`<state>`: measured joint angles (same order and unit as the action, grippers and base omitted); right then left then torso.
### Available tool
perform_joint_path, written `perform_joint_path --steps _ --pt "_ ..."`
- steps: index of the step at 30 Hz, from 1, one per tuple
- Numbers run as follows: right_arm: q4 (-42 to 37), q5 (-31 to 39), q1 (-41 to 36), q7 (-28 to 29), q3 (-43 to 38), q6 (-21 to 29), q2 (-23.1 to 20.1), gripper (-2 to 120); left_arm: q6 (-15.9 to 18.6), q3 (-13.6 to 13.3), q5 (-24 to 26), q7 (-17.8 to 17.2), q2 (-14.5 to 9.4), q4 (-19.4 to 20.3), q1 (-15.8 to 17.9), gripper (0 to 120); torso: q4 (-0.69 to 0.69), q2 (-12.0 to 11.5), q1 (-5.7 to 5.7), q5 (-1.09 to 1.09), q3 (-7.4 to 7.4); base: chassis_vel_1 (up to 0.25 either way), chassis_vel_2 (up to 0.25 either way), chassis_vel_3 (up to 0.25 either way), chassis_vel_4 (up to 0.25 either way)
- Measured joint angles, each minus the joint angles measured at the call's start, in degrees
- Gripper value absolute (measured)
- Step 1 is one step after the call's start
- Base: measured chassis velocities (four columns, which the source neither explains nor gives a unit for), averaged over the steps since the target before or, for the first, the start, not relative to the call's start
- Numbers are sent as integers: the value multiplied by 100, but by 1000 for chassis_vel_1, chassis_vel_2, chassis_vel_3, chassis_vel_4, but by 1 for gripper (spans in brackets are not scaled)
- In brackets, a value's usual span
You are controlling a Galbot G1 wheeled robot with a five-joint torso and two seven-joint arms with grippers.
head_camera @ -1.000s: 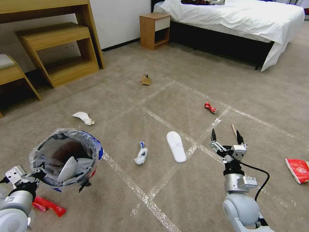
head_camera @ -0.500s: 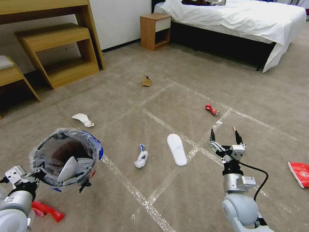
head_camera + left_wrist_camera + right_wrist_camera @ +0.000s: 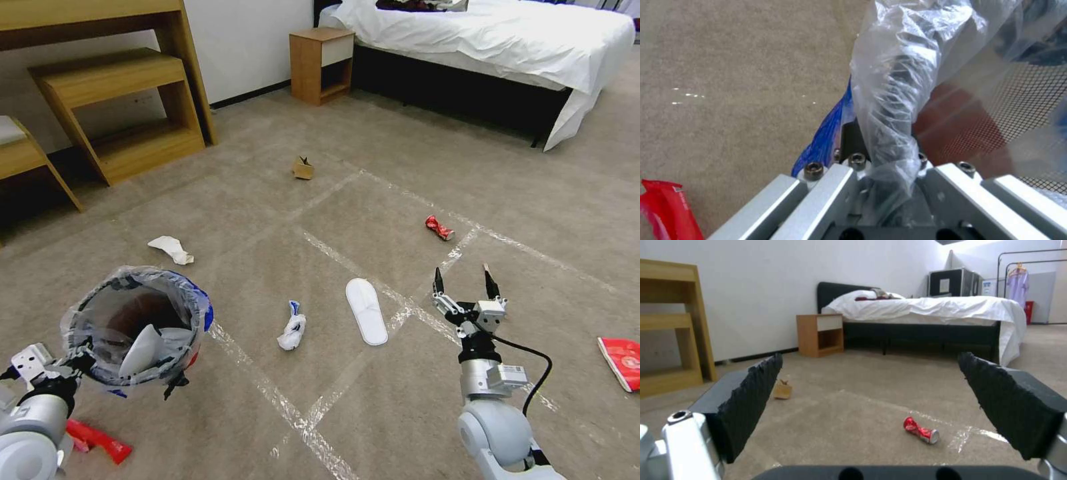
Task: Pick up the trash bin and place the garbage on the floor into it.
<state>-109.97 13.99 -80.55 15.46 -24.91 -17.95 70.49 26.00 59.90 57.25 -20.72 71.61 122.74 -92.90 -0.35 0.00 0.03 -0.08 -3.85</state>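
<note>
Litter is dotting the floor [image 3: 280, 220] as the right gripper [image 3: 461, 283] is hovering with jaws spread wide, empty. 1 crushed red soda can [image 3: 439, 227] is lying just ahead of it, long axis slanting across its line of reach. The left gripper [image 3: 63, 373] is clamping the trash bin [image 3: 137, 325] by its bagged rim, farther off.

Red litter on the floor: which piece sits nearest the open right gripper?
The crushed red soda can, just beyond the right gripper. The red wrappers lie at far right and beside the left arm.
</note>
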Motion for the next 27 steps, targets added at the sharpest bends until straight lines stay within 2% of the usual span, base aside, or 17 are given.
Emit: perform_joint_path --steps 9,27 --pt "33 -16 31 -8 68 33 0 100 -11 3 7 0 -11 -56 26 1 0 0 0 0 0 -4 1 6 -4" --pt "60 9 110 20 129 57 -28 100 -34 -17 -19 5 37 -59 7 1 -1 0 0 0 0 -72 69 76 -74"
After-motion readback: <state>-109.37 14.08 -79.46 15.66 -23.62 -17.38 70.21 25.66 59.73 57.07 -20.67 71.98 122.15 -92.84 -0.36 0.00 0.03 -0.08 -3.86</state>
